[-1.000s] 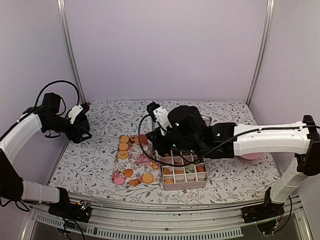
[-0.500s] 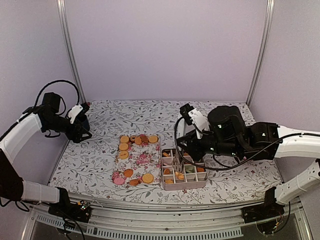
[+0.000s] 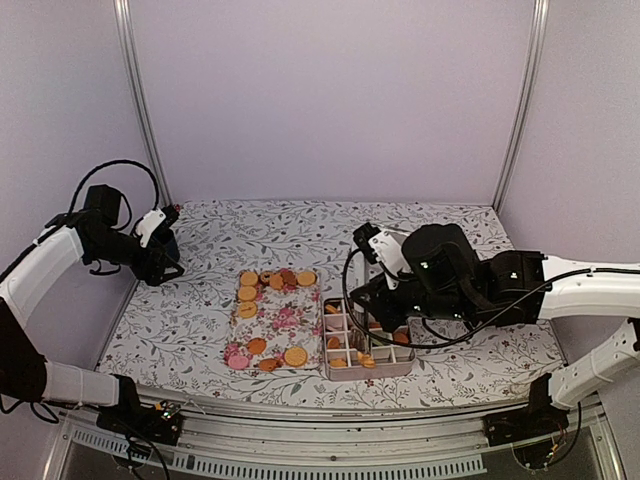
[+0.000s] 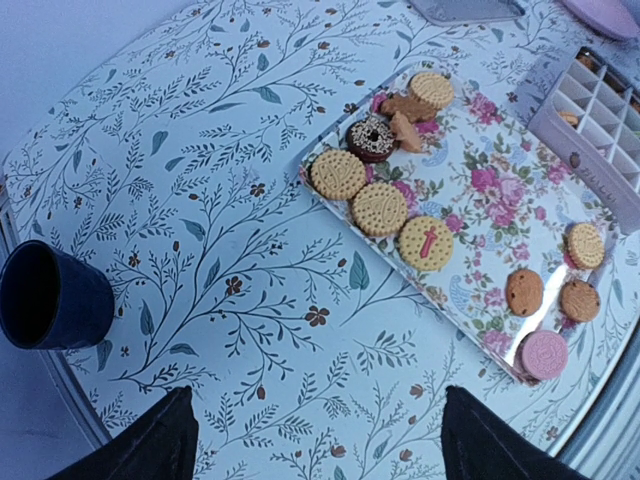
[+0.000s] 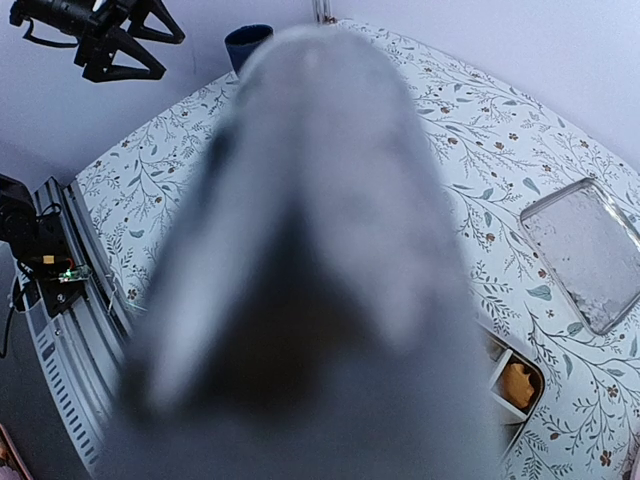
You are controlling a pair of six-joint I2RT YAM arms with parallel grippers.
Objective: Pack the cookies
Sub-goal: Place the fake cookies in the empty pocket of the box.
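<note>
Your right tool [image 3: 374,323] has swung from tray [image 3: 287,320] to box [image 3: 365,372] at the counter's front edge, its grip hidden. Centre over an empty cell; cookies [image 4: 380,208] wait on the tray, left tool [image 4: 320,440] wide.

Surface: table [image 3: 190,330] under a white cloth printed with leaves and flowers.
Middle: floral tray [image 4: 500,210], with a divided box [image 3: 370,372] just beside its right edge.
Far left: dark blue cup [image 4: 50,295].
Beyond the box: clear lid [image 5: 585,255], pink plate [image 4: 610,10].
</note>
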